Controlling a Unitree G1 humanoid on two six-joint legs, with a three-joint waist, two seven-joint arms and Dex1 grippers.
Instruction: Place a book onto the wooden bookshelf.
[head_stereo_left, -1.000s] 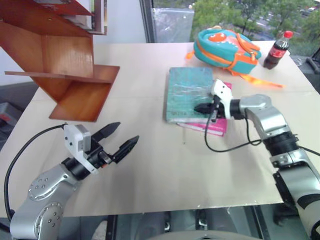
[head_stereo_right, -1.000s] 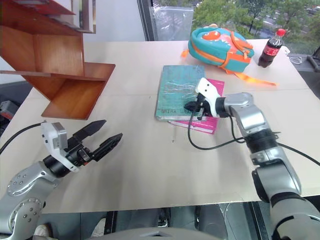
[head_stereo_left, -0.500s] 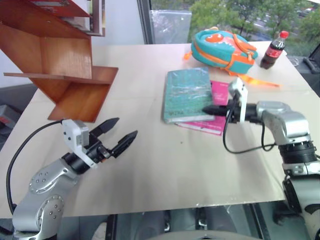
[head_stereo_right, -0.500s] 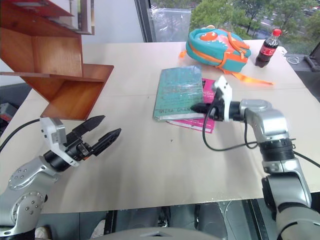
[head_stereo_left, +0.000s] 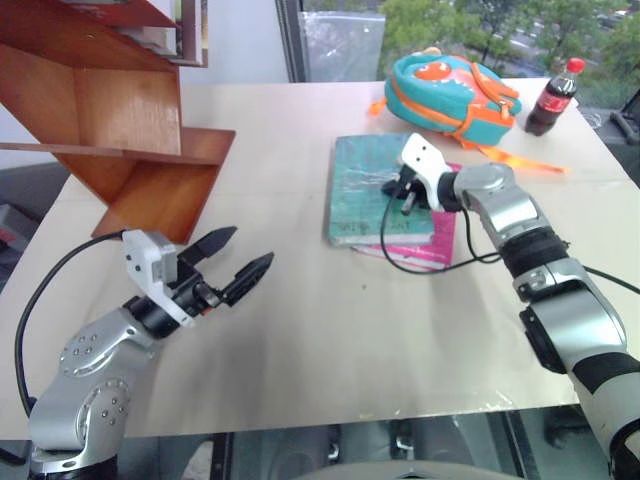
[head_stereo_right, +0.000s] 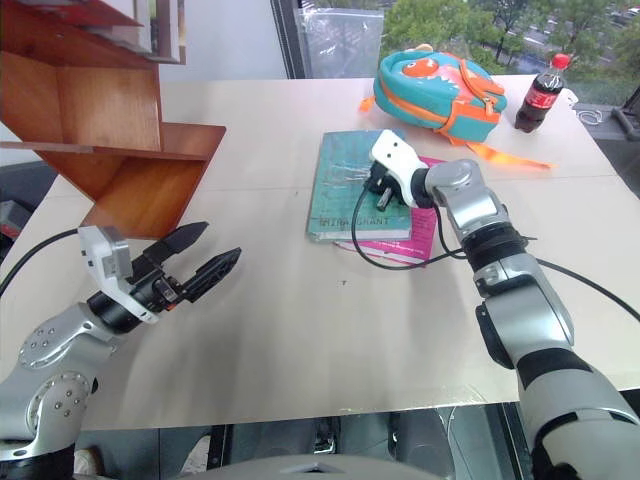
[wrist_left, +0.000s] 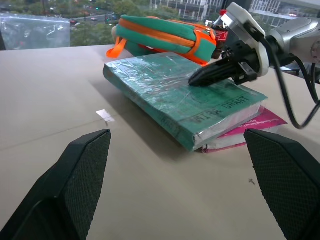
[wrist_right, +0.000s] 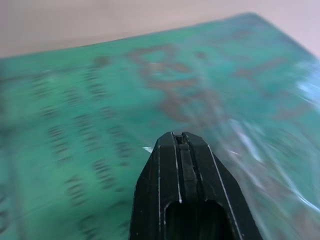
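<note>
The teal book (head_stereo_left: 365, 190) lies flat on the table, on top of a thinner pink book (head_stereo_left: 436, 228). My right gripper (head_stereo_left: 392, 186) is shut, its black tips resting on or just over the teal cover near the book's right side; the right wrist view looks along the closed fingertips (wrist_right: 180, 145) at the glossy cover (wrist_right: 90, 110). Low over the table's near left, well short of the book, my left gripper (head_stereo_left: 246, 250) is open and holds nothing. The wooden bookshelf (head_stereo_left: 130, 120) stands at the far left, with slanted reddish-brown panels.
A teal and orange backpack (head_stereo_left: 450, 88) lies behind the books, with a cola bottle (head_stereo_left: 553, 98) to its right. A black cable (head_stereo_left: 400, 262) loops from my right wrist over the pink book. Bare tabletop (head_stereo_left: 330, 330) lies between my left gripper and the books.
My right gripper, still shut, pulled back to the book's right edge, then swung forward onto the teal cover. The left gripper has stayed open in the same place.
</note>
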